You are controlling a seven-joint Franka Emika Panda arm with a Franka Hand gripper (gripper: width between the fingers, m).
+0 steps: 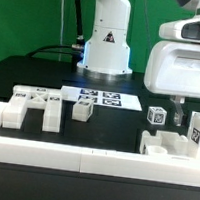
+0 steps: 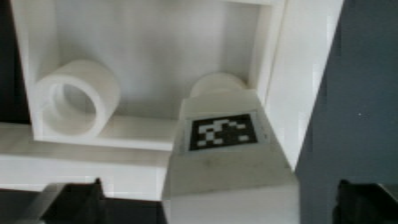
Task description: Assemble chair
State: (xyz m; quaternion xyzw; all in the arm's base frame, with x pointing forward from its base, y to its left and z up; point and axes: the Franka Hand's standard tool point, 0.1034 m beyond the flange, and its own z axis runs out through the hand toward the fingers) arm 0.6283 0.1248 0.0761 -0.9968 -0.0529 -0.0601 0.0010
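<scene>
The chair lies as loose white tagged pieces. In the exterior view, a slotted piece (image 1: 34,107) and a small block (image 1: 82,109) sit toward the exterior view's left. A tagged cube (image 1: 157,116), a taller tagged piece (image 1: 198,129) and a low piece (image 1: 166,147) sit toward the exterior view's right. My gripper (image 1: 176,103) hangs low over this right-hand group. In the wrist view, a narrow tagged piece (image 2: 224,135) stands between my fingertips (image 2: 71,202), with a gap on each side. My gripper (image 2: 217,203) is open around it. A piece with a round hole (image 2: 71,100) lies beyond.
The marker board (image 1: 99,96) lies flat in front of the robot base (image 1: 105,50). White border rails (image 1: 81,162) run along the front edge and up the exterior view's left side. The table top is black.
</scene>
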